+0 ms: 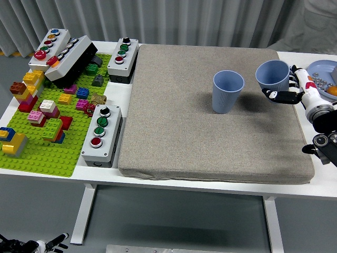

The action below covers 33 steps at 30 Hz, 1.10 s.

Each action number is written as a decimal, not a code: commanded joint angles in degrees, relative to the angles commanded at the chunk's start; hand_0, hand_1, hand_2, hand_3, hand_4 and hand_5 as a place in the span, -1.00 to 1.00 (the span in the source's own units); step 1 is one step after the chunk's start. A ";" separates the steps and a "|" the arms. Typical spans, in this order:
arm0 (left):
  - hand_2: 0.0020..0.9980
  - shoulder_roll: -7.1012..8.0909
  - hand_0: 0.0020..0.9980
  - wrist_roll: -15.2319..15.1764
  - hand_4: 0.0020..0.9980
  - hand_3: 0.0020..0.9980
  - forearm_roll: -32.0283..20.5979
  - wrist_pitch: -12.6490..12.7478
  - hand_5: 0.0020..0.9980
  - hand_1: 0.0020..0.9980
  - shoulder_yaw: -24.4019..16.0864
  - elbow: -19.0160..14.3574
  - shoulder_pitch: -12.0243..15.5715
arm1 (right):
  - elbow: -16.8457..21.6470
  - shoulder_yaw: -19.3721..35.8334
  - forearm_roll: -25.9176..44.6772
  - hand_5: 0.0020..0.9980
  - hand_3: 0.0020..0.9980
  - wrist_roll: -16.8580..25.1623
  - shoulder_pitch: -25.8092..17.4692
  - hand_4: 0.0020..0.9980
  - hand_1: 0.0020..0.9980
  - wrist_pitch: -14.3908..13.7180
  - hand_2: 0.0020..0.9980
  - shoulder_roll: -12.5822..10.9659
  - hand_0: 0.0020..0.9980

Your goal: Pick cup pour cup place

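Observation:
Two light blue cups are on the grey mat (200,137). One cup (227,91) stands upright and alone near the mat's middle right. To its right, by the mat's right edge, the second cup (271,75) is upright with its mouth up. My right hand (283,87) is shut on it from the right, with the black thumb (275,95) in front and the other fingers behind. I cannot tell whether its base touches the mat. The left hand shows at the bottom left edge of the view.
A green baseplate (50,153) with several coloured bricks fills the left of the table. Four button boxes (102,134) (122,59) (63,55) stand beside and on it. A blue plate (322,68) with small items is at the far right.

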 joint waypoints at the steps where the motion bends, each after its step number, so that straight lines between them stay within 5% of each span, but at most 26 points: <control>1: 0.77 -0.01 0.71 0.00 0.20 0.54 0.04 -0.02 1.00 0.74 0.01 0.00 -0.02 | -0.10 0.45 0.52 -0.87 0.06 0.09 -0.34 0.39 0.18 0.21 -0.01 0.29 0.40; 13: 0.77 -0.19 0.71 0.03 0.20 0.54 -0.02 -0.08 1.00 0.74 0.22 0.00 0.28 | -1.06 3.76 9.11 -0.85 0.06 1.53 -2.25 0.39 0.17 1.65 -0.01 2.50 0.40; 33: 0.77 -0.33 0.71 0.04 0.20 0.54 -0.30 -0.14 1.00 0.74 0.76 0.00 0.69 | -2.35 4.26 13.56 -0.85 0.07 5.94 -3.17 0.38 0.19 0.64 0.00 4.45 0.41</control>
